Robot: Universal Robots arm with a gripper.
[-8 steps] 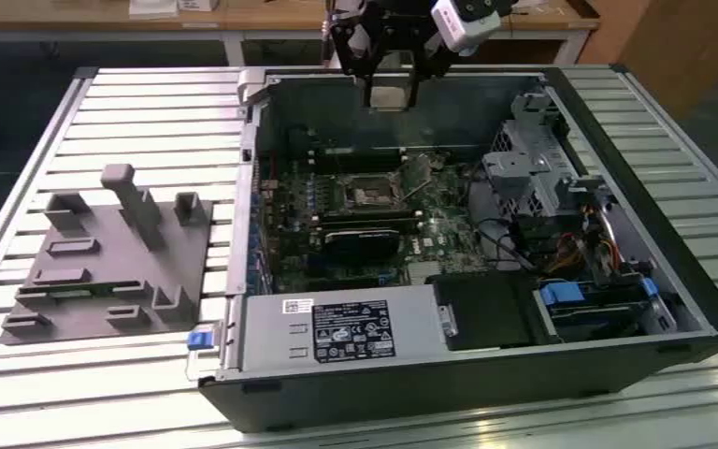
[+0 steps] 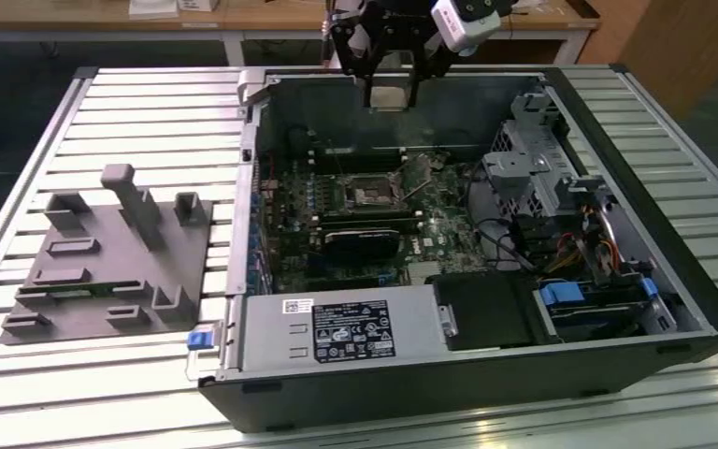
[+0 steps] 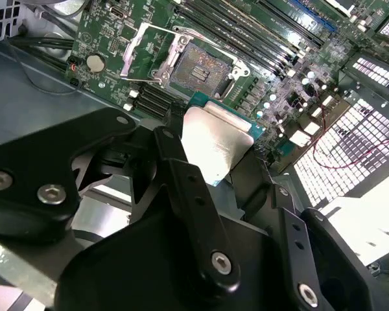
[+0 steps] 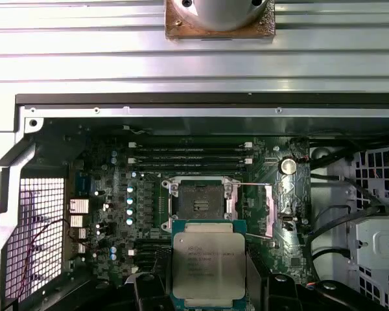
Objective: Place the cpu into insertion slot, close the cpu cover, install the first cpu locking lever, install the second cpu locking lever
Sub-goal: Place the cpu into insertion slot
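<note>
Silvery cpu (image 4: pixel 209 264) edged in green, black claw (image 2: pixel 391 94), green circuit board (image 3: pixel 110 39), dark insertion slot (image 4: pixel 199 201) rimmed silver.

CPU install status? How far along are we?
Done: the chip is picked up, with the gripper shut on it. In hand: it hangs above the open case, clear of the socket. Left: the socket is empty and the cover is flipped open, so seating, closing and both lever steps are not yet done.

Nothing legible: faint print on the cpu (image 4: pixel 208 265) held in the tool (image 4: pixel 207 288); tiny print on the power-supply label (image 2: pixel 352 330), well apart.
</note>
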